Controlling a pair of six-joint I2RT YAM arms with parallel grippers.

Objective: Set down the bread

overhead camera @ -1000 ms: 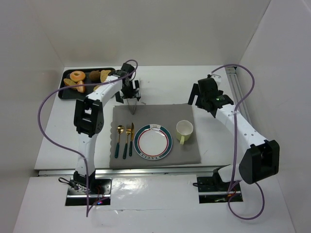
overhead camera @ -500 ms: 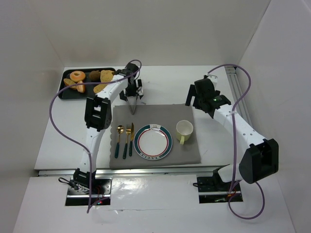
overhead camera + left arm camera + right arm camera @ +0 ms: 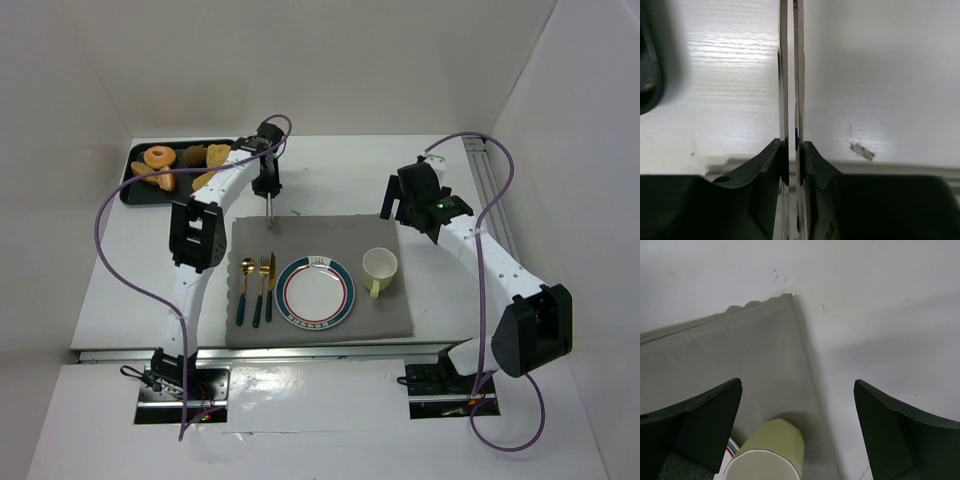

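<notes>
We saw the left gripper (image 3: 268, 195) go from wide open to almost shut over the white table (image 3: 330, 170) — only metal tongs in it — so the bread (image 3: 194, 155) sat on the black tray (image 3: 128, 192), not picked up yet.

This is a robotics lab test cell: a white bench (image 3: 330, 170) boxed in by plain white panels (image 3: 330, 60), with the left arm (image 3: 195, 235) and right arm (image 3: 480, 250) bolted to metal base plates (image 3: 180, 392) at its near edge, purple cables (image 3: 105, 250) looping free. The grey mat (image 3: 395, 305) with its plate (image 3: 316, 292), cup (image 3: 379, 266) and cutlery (image 3: 256, 288), and the black tray (image 3: 126, 196) of toy bread (image 3: 194, 155), look staged for trials.
</notes>
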